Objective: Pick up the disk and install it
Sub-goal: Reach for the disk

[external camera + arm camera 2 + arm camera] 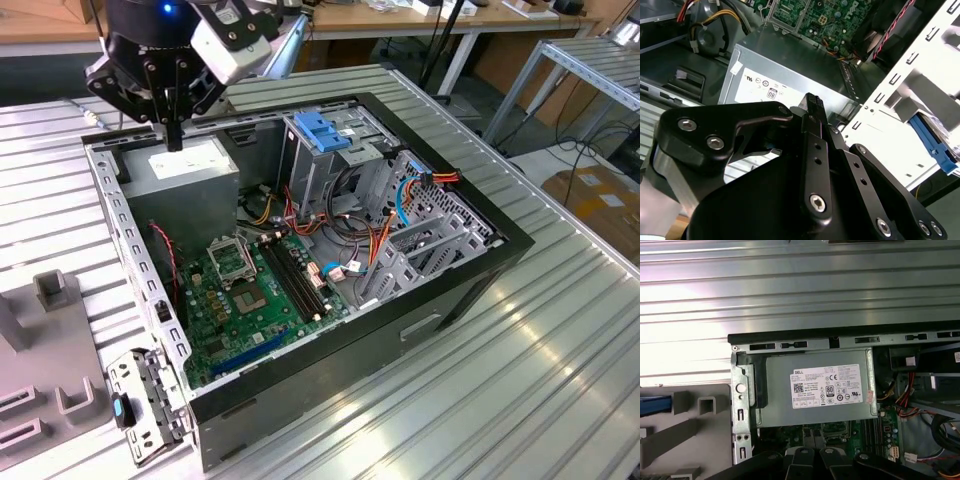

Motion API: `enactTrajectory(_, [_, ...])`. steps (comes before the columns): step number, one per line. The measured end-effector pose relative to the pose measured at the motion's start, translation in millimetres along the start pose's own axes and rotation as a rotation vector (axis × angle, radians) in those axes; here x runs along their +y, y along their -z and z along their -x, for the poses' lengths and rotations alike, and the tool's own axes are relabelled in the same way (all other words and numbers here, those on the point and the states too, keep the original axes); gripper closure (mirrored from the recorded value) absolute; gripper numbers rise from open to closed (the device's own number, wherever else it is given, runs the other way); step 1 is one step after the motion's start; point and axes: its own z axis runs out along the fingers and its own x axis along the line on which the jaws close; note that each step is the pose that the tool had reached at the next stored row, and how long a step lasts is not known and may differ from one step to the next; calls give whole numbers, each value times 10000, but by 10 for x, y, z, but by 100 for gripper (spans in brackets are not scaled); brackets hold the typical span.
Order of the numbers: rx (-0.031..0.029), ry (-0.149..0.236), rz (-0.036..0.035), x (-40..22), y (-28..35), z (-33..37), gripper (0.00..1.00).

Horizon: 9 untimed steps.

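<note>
My gripper (175, 140) hangs over the back left corner of the open computer case (430, 330), just above the grey power supply (185, 165). Its black fingers (812, 102) are pressed together with nothing between them. The disk shows in part: a bright blue carrier rail (652, 405) lies on the grey fixture (685, 440) outside the case wall, away from the gripper. In the second wrist view the same blue rail (935, 145) with a silver edge peeks past the white perforated case wall (910, 95).
Inside the case are the green motherboard (250, 290), bundled cables (370, 250) and a tall metal drive cage (330, 170) topped by a blue plastic latch (320, 130). The case stands on a ribbed metal table (540, 380). A loose metal bracket (140, 410) lies by the case's near corner.
</note>
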Motion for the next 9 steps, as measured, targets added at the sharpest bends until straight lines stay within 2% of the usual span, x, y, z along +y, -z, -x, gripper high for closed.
enactTrajectory(9, [0, 0, 0, -3, 1, -36, 89])
